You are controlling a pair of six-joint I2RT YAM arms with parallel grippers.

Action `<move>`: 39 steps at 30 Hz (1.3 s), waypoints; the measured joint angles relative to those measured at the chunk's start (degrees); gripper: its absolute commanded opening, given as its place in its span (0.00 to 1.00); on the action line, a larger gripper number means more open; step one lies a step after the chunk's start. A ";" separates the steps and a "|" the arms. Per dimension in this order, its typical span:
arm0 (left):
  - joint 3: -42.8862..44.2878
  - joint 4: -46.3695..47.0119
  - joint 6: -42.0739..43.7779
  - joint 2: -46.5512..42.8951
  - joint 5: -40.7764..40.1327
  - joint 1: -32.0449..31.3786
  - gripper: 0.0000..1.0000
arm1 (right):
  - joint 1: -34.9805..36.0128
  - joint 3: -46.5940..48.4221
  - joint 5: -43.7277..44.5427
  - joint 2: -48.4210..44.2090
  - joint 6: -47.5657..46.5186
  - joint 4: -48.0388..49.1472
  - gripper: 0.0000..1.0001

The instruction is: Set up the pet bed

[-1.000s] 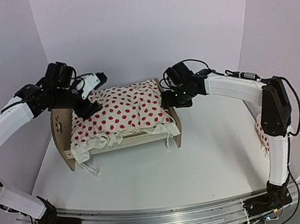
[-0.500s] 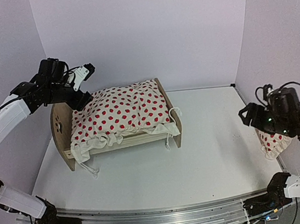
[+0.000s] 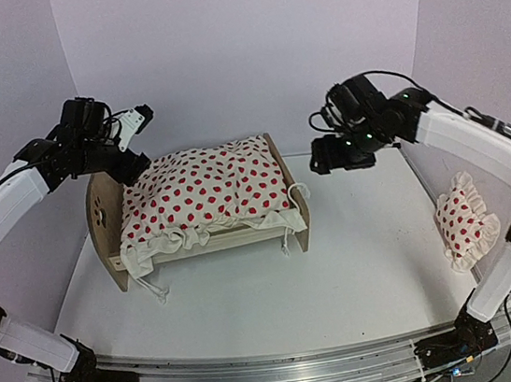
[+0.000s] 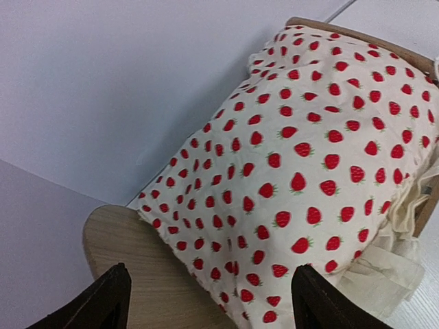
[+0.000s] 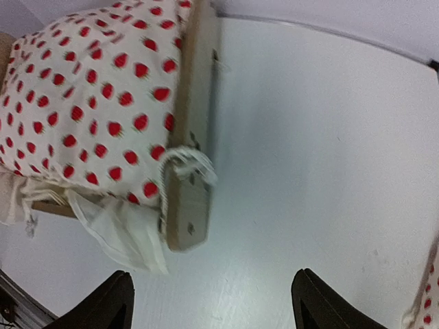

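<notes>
The pet bed [image 3: 101,219] stands on the white surface [image 3: 359,262], its tall headboard on the side of the left arm [image 3: 12,199] and its low footboard toward the right arm [image 3: 463,133]. The strawberry-dotted duvet [image 3: 204,190] is spread over it from headboard to footboard, ruffle spilling over the near rail, so we judge the covering step done. The mattress is hidden beneath.

The left jaws hover above the headboard end, spread wide with nothing between them, clear of the cloth. The right jaws hang in the air just beyond the footboard, likewise parted and empty.

The small ruffled pillow [image 3: 466,227] lies well apart from the bed, out past the footboard on the right arm's side. A dotted scrap at the corner of the right wrist view is probably its edge, though too little shows for us to be sure. We take the pillow to be what is left to place, and the right arm, being nearer to it, seems held free for that fetch.
</notes>
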 measured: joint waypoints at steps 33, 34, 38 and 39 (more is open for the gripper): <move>3.64 -0.58 -5.79 4.41 9.03 5.06 0.86 | -4.89 -2.45 13.17 19.60 -2.84 15.99 0.27; 4.49 -0.59 -5.68 5.47 10.19 3.65 0.85 | -5.92 -5.29 13.73 17.02 -2.80 15.99 0.28; 7.01 -0.92 -6.08 8.76 14.89 0.10 0.82 | -10.89 -13.51 13.75 9.35 -3.52 15.53 0.42; 7.37 -1.15 -6.49 9.16 15.91 -0.24 0.82 | -12.50 -15.04 13.26 7.79 -4.07 15.18 0.46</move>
